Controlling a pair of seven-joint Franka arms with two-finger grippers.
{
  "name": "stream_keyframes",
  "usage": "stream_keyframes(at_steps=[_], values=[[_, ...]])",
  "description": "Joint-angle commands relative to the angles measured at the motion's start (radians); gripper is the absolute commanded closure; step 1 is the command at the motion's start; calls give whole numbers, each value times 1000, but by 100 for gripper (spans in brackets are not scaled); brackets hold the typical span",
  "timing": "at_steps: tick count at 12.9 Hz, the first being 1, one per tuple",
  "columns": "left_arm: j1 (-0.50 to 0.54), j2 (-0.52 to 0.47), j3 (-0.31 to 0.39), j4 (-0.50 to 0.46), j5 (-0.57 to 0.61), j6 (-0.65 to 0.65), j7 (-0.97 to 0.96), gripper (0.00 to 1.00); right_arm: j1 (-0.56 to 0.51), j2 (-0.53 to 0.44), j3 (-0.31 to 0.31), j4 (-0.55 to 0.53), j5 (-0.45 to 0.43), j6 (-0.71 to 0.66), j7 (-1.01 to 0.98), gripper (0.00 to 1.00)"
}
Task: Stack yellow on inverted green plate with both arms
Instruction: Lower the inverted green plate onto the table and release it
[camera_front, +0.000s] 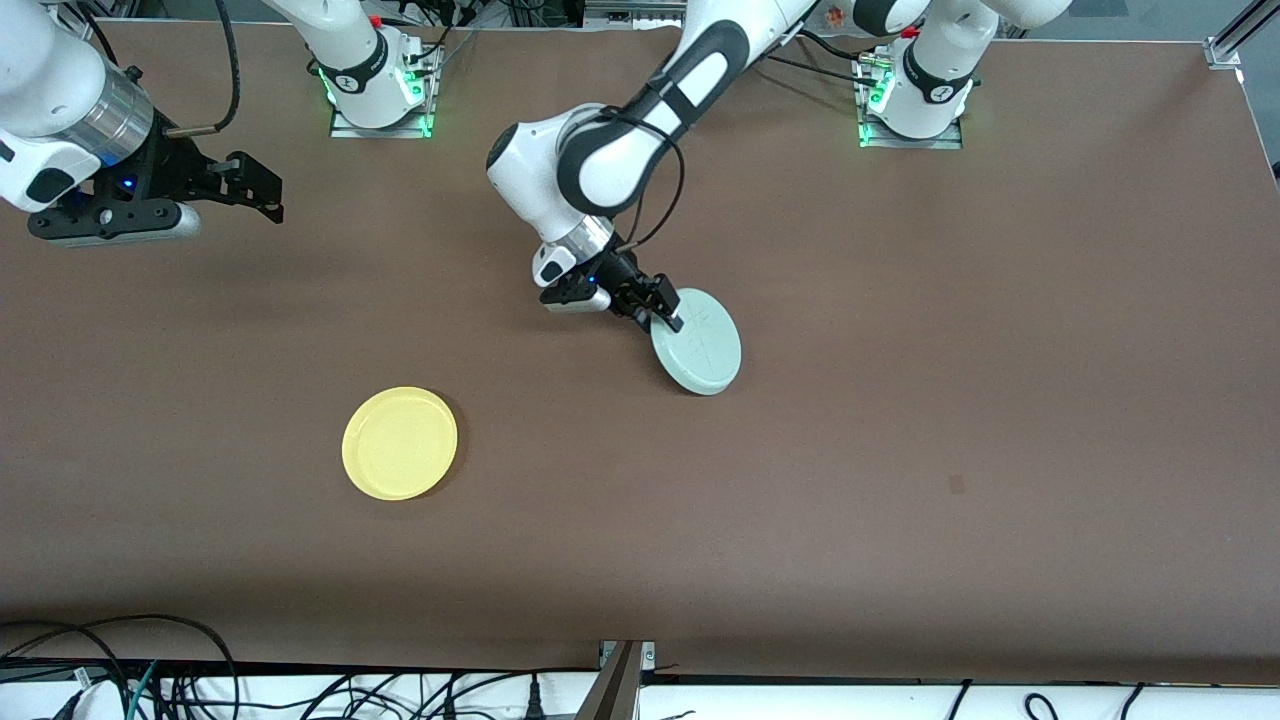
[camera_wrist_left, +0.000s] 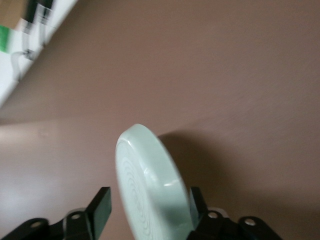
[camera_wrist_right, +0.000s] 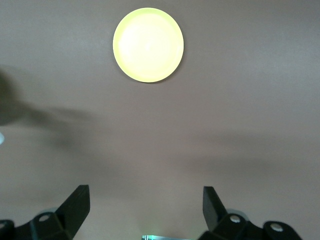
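Left gripper (camera_front: 664, 306) is sitting spread around the tilted green plate (camera_front: 698, 343), one finger (camera_wrist_left: 101, 209) clearly off it; right gripper (camera_front: 262, 188) is hanging wide open, yellow plate (camera_front: 400, 443) lying flat on the desk (camera_front: 1000, 400).

Left arm (camera_front: 640, 120): comes in from base at 1 o'clock of front view, elbow folded, wrist bent down low near surface centre. Left gripper (camera_front: 665, 315) (camera_wrist_left: 150, 205) points toward 4 o'clock, fingers (camera_wrist_left: 102, 210) parted.

Right arm (camera_front: 60, 95): forearm enters at 10 o'clock edge, wrist with silver band, waiting raised over the surface. Right gripper (camera_front: 272, 195) (camera_wrist_right: 145, 200) points toward 3 o'clock, fingers (camera_wrist_right: 77, 202) spread wide, nothing between them.
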Motion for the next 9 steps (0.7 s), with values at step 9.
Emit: stream_keyframes(at_steps=[9], values=[[387, -229, 0, -10, -319, -21, -34, 0, -11, 218, -8, 6, -34, 188, -29, 0]])
